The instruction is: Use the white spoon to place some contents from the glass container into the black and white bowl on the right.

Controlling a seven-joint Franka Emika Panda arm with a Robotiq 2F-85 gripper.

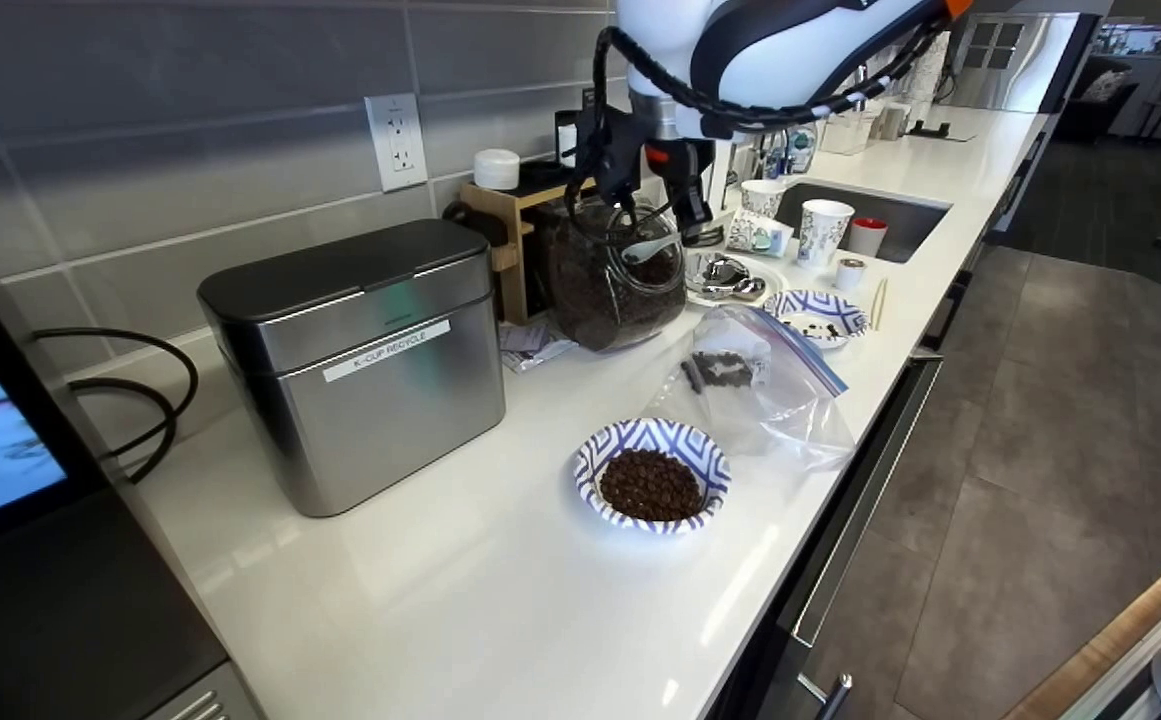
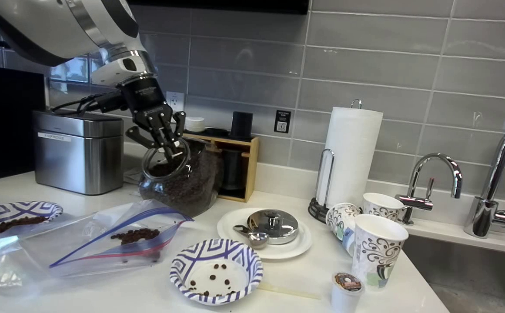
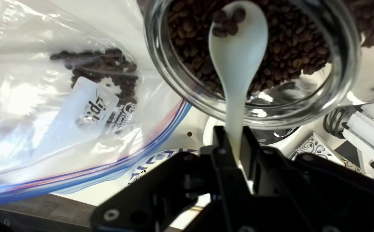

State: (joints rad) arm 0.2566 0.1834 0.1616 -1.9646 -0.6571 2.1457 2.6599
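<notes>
My gripper (image 3: 234, 132) is shut on the white spoon's handle. The spoon (image 3: 240, 61) has a few dark beans at its tip in the wrist view. The spoon's bowl is over the mouth of the glass container (image 1: 600, 310), which is tilted and holds dark brown beans. In an exterior view the gripper (image 2: 172, 150) is at the jar's mouth (image 2: 165, 177). A patterned blue-and-white bowl with a few scattered beans stands on the right (image 2: 252, 269); it also shows in an exterior view (image 1: 845, 315). A similar bowl (image 1: 710, 470) holds many beans, and its rim shows in an exterior view (image 2: 13, 208).
An open zip bag (image 1: 790, 410) with beans lies between the bowls. A white plate (image 2: 230, 221) carries a metal lid (image 2: 274, 228) and a scoop. Paper cups (image 2: 378, 248), a coffee pod (image 2: 347, 289), a wooden shelf (image 2: 251, 174) and a steel bin (image 1: 400, 400) stand around.
</notes>
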